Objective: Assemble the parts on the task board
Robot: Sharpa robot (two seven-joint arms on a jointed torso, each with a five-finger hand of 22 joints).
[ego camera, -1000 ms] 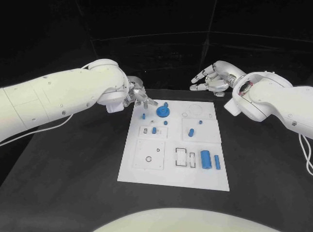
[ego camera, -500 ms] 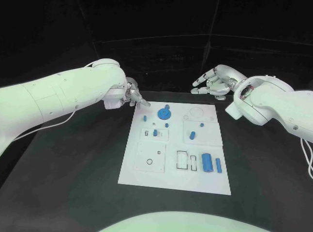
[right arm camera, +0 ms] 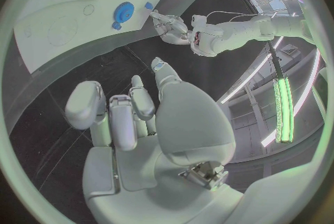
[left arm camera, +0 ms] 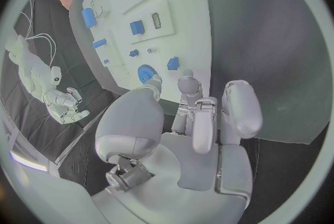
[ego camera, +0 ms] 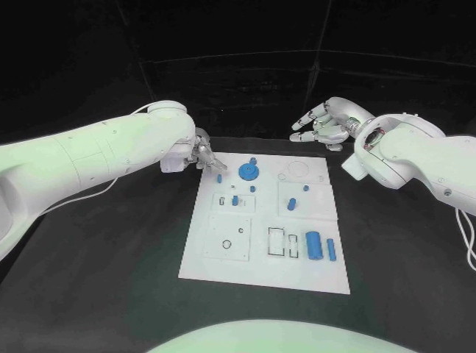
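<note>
Nearest, the white board [ego camera: 222, 261] lies mid-table with a blue cylinder [ego camera: 314, 243] and a slim bar [ego camera: 330, 248] near its front edge. Further back sits a round blue disc [ego camera: 249, 173]. The left hand [ego camera: 206, 153] hovers at the board's far left corner, fingers nearly closed, empty (reaching, I'd judge). Next it must come down on a piece. Beyond, the right hand [ego camera: 324, 121] hangs open, holding nothing.

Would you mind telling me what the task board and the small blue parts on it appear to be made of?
The task board looks like rigid matte white plastic or painted sheet: flat, evenly white, with crisp rectangular and round cut-outs and no glare. The blue parts, such as the round blue disc and the blue cylinder, look like moulded or printed plastic: uniform saturated colour and a dull sheen. Neither can be confirmed by look alone.
</note>
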